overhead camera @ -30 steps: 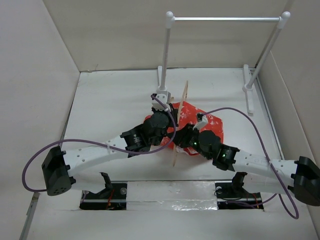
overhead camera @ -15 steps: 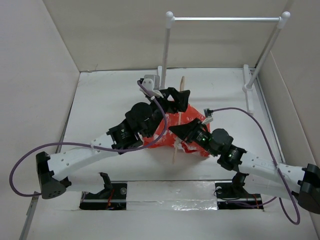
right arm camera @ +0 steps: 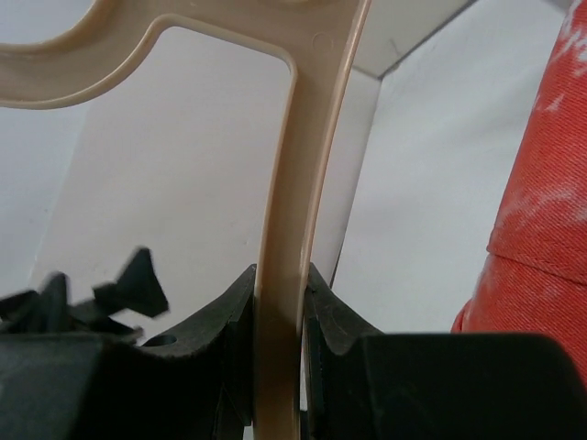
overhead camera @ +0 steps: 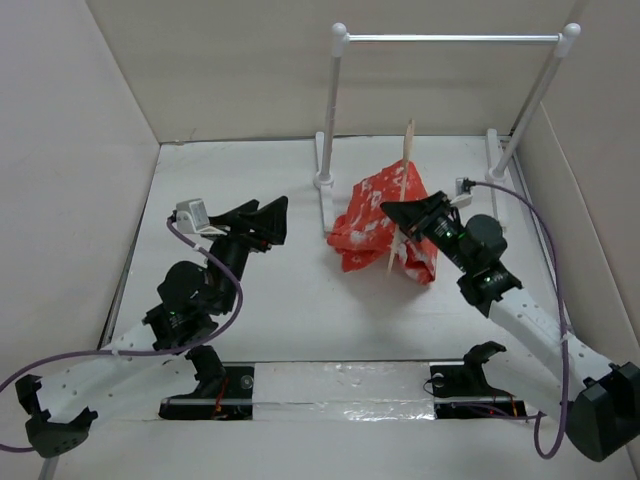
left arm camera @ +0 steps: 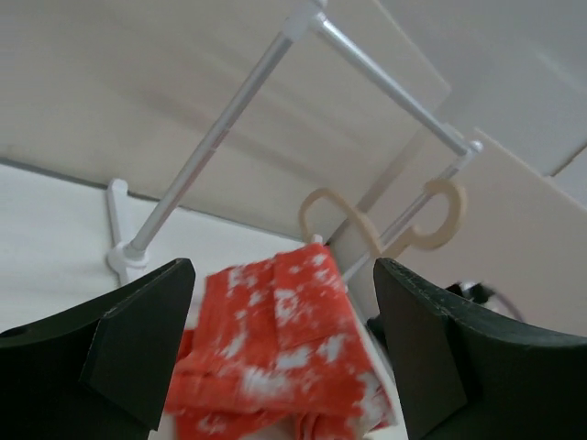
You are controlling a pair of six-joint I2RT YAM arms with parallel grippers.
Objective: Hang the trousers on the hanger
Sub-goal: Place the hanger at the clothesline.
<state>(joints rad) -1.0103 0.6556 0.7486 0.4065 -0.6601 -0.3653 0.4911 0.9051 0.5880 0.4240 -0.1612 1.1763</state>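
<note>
Trousers [overhead camera: 370, 218] drape across the hanger [overhead camera: 405, 160], which the right gripper [overhead camera: 398, 218] pinches upright at one o'clock high above the table [overhead camera: 250, 290]. The left gripper [overhead camera: 278, 222], jaws spread and empty, hovers at their nine o'clock.

Two matching arms. Left arm [overhead camera: 105, 368] and right arm [overhead camera: 532, 328]: white link shells dotted with small holes, bulky black joint housings. Left end effector [overhead camera: 274, 222] and right end effector [overhead camera: 398, 214]: black, wedge-shaped fingers. A purple cable [overhead camera: 556, 300] loops off each arm. Small white camera mount [overhead camera: 190, 212] at the left wrist.
</note>
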